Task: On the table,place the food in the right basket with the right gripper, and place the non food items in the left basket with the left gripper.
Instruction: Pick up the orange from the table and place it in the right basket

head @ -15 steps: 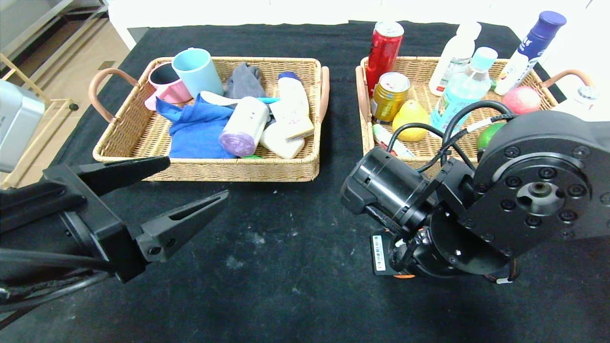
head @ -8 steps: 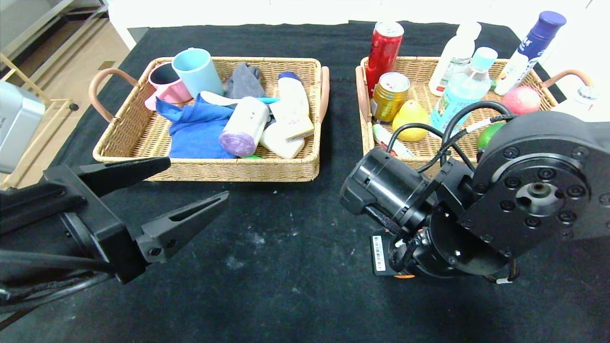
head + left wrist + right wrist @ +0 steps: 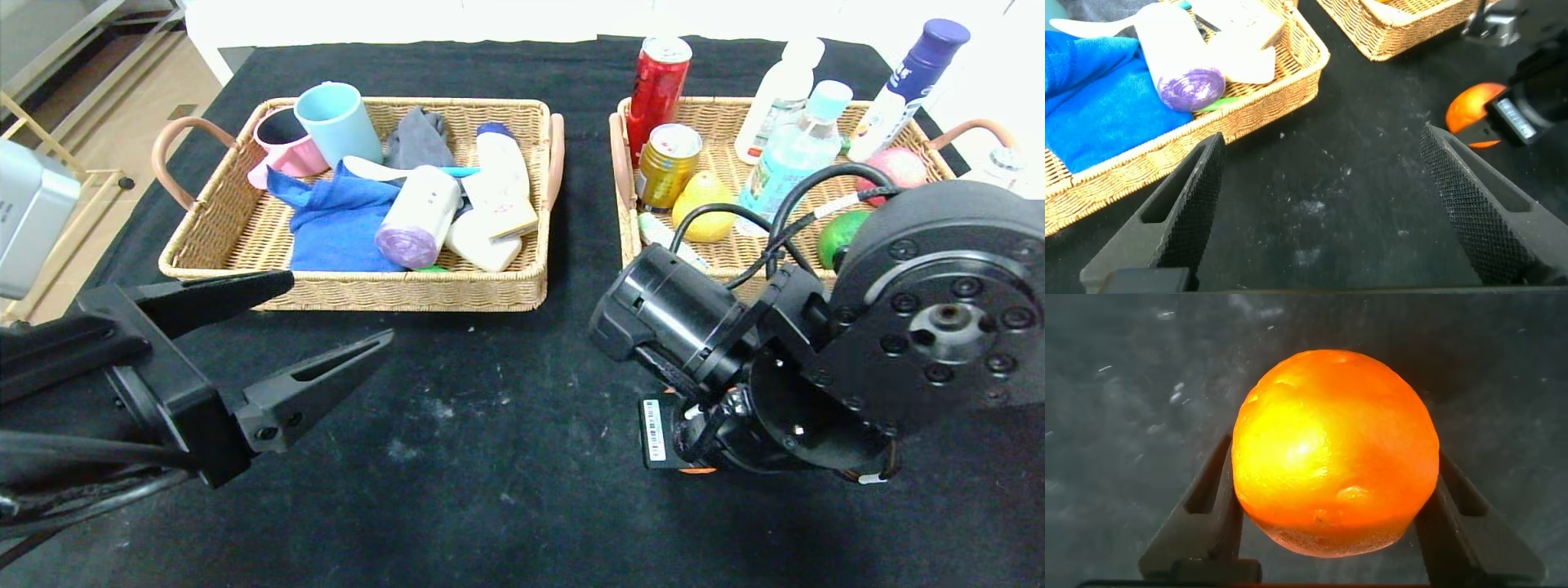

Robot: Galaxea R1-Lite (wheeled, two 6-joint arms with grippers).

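My right gripper (image 3: 1333, 469) is shut on the dimpled orange (image 3: 1335, 449), one finger pressed to each side, low over the black table (image 3: 490, 490) in front of the right basket (image 3: 624, 212). In the head view the arm hides these fingers, and only a sliver of the orange (image 3: 694, 471) shows. The yellow pear (image 3: 702, 200), the blue-capped bottle (image 3: 796, 151) and the candy stick (image 3: 653, 229) lie in that basket. The purple-topped roll (image 3: 416, 216) and the yellow-edged box (image 3: 514, 224) lie in the left basket (image 3: 359, 290). My left gripper (image 3: 340, 306) hangs open and empty before it.
The left basket also holds mugs (image 3: 339, 122), a blue cloth (image 3: 343, 224) and a white bottle (image 3: 500, 159). Cans (image 3: 663, 82), bottles (image 3: 910, 77) and other fruit (image 3: 894, 167) crowd the right basket. The table's left edge meets a wooden floor (image 3: 122, 122).
My right arm has shifted slightly to the right with the orange in its grip. The left arm has stayed put.
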